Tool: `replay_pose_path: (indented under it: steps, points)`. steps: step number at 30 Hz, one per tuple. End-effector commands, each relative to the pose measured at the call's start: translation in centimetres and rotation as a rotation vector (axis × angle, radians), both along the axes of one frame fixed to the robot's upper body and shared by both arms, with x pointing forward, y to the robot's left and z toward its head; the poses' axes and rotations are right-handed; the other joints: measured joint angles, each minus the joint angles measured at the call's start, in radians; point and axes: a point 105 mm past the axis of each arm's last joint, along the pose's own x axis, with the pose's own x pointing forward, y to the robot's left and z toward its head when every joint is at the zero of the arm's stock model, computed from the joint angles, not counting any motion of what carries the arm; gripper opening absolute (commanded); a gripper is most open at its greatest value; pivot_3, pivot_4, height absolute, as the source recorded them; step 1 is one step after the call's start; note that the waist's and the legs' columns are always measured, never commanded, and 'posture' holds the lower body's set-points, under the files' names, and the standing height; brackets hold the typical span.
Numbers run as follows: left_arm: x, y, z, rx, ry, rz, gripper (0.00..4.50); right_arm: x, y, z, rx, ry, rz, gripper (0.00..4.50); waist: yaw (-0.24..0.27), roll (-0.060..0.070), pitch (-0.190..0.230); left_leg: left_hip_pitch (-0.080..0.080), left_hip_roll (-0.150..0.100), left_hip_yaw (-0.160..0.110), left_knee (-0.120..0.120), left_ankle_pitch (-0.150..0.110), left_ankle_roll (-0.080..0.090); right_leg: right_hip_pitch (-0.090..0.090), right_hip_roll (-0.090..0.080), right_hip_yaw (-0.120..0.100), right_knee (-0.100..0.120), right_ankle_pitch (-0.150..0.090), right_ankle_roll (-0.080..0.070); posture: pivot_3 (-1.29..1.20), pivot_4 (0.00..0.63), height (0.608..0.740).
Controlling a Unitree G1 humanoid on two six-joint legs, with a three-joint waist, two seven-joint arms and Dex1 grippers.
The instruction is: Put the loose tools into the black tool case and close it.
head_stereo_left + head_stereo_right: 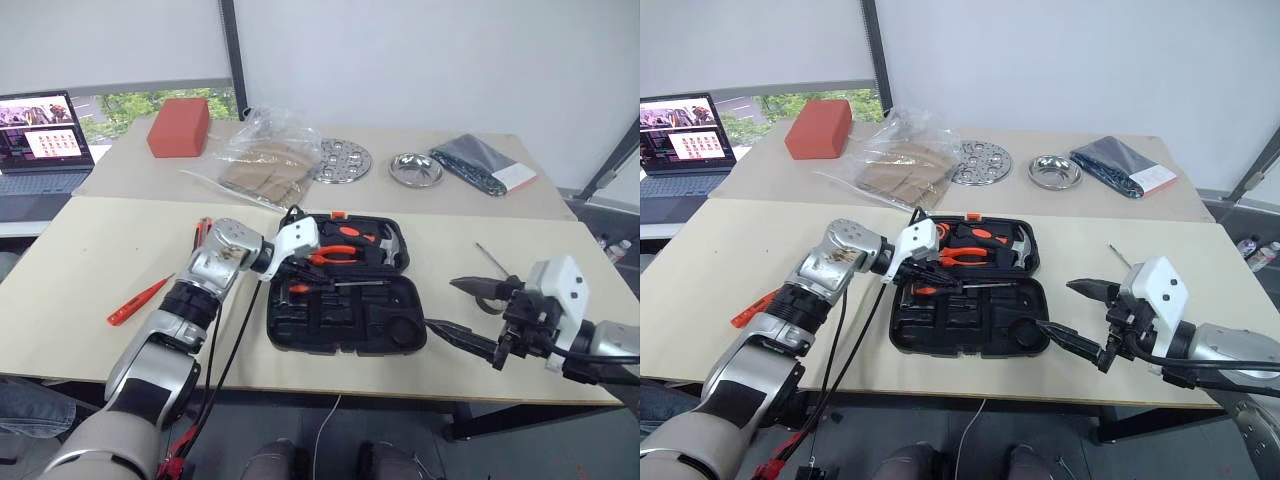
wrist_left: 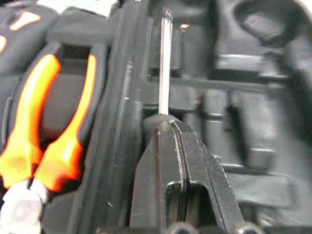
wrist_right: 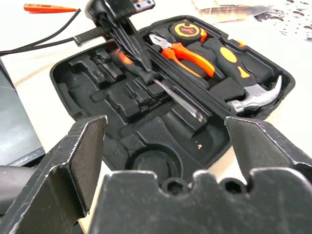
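Presently we see the left gripper with its fingers pressed fully together on a black-and-orange-handled screwdriver, clamped on the handle just where the steel shaft leaves it. It holds the tool low over the near half of the black tool case, close to the hinge ridge that divides the two halves, with the shaft running along that ridge. Whether the handle already rests in a recess or hovers just above one we cannot tell.

Beyond the ridge, in the far half of the case, lie the pliers, the hammer and the tape measure, all seated. The near half shows mostly bare moulded recesses, including a round well at its right end.

To the right of the case the right gripper waits with its fingers spread wide and nothing between them, pointing toward the case. A second screwdriver lies on the table beyond it. Well to the left of the case lies the slim orange tester screwdriver.

We judge the step in hand to be the seating of the first screwdriver. The next move calls for lining the shaft up with its channel, pressing the handle home and letting go; the remaining loose tools must then be fetched before the lid is closed.
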Motion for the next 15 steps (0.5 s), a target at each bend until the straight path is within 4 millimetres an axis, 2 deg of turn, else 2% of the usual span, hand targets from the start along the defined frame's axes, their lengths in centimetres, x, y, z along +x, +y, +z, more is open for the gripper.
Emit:
replay_pose_path:
  steps: [1, 4, 6, 8, 11, 12, 15]
  points:
    - [-0.4, -0.1, -2.8, 0.107, -0.02, -0.035, 0.01, -0.1, 0.1, 0.6, -0.004, -0.023, -0.004, 4.5, 0.002, 0.0, 0.0, 0.0, 0.0, 0.0, 0.0, 0.0, 0.001, 0.0, -0.003, 0.0, 0.0, 0.0, 0.0, 0.0, 0.15, 0.734]
    - [-0.6, -0.1, -2.8, 0.093, -0.013, -0.05, 0.01, -0.1, -0.7, 0.3, -0.011, -0.018, -0.052, 4.5, 0.002, 0.0, -0.001, 0.0, 0.0, 0.0, 0.0, -0.002, 0.001, 0.0, -0.005, 0.0, 0.0, 0.0, 0.0, 0.0, 0.15, 0.734]
    - [-0.5, 0.0, -1.2, 0.021, -0.005, -0.044, 0.01, 0.3, -2.2, -0.1, -0.023, -0.015, -0.146, 4.5, 0.002, 0.0, -0.001, 0.0, 0.0, 0.0, 0.0, -0.002, 0.001, 0.0, -0.005, 0.0, 0.0, 0.0, 0.0, 0.0, 0.15, 0.734]
    - [-0.6, 0.1, 1.2, -0.1, 0.026, -0.033, 0.01, 0.8, -4.4, -0.6, -0.032, -0.007, -0.279, 4.5, 0.001, 0.0, -0.001, 0.0, 0.0, 0.0, 0.0, -0.001, 0.002, 0.0, -0.005, 0.0, 0.0, 0.0, 0.0, 0.0, 0.15, 0.734]
    - [-1.6, 1.5, 6.2, -0.29, 0.018, -0.068, 0.73, 0.4, -10.1, -1.5, -0.021, 0.031, -0.502, 4.5, -0.001, -0.001, 0.0, -0.002, -0.001, 0.001, 0.0, -0.001, 0.002, -0.002, -0.003, 0.0, 0.001, 0.0, 0.001, 0.0, 0.15, 0.734]
    - [-2.2, 2.2, 7.5, -0.325, 0.021, -0.083, 1.16, 0.1, -11.8, -1.8, -0.031, 0.041, -0.558, 4.5, -0.002, 0.0, 0.0, -0.003, 0.0, 0.0, 0.001, -0.001, 0.002, -0.002, -0.002, -0.001, 0.001, 0.0, 0.001, 0.0, 0.15, 0.734]
    - [-3.6, 3.0, 9.2, -0.356, 0.05, -0.121, 2.3, 0.3, -14.8, -2.4, -0.078, 0.052, -0.642, 4.5, -0.012, 0.001, 0.0, -0.002, 0.0, 0.001, 0.002, -0.001, 0.002, -0.002, 0.002, -0.002, 0.0, 0.0, 0.002, 0.0, 0.15, 0.734]
